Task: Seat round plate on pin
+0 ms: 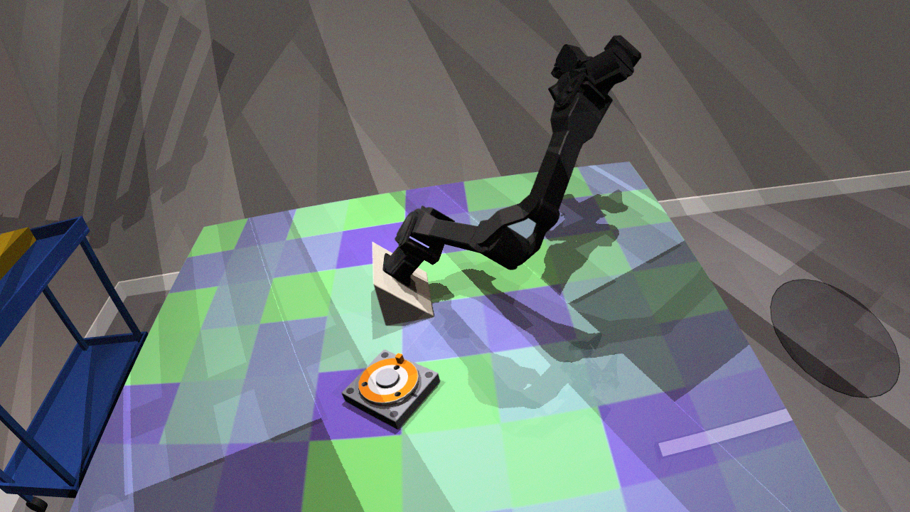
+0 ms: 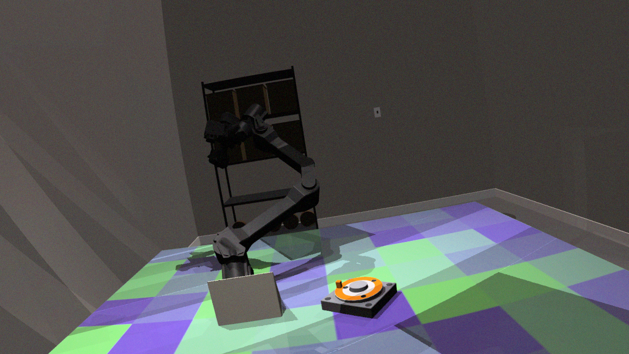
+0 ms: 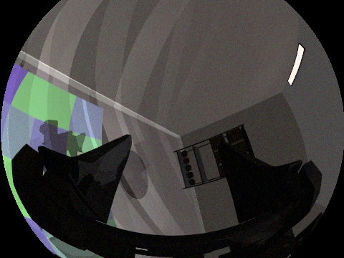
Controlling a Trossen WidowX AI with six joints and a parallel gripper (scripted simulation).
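Nearest us on the table (image 2: pixel 461 264), the round plate (image 2: pixel 357 289) sits on its post atop the grey base (image 2: pixel 357 306), orange tab (image 2: pixel 338 283) at its far rim. Behind the leaning board (image 2: pixel 245 297), our hand (image 2: pixel 218 147) hangs high, fingers apart and holding nothing, so the plate lies well below and forward of it.

Tan wedge (image 1: pixel 402 294) stands between arm (image 1: pixel 509 235) and plate (image 1: pixel 387 380).
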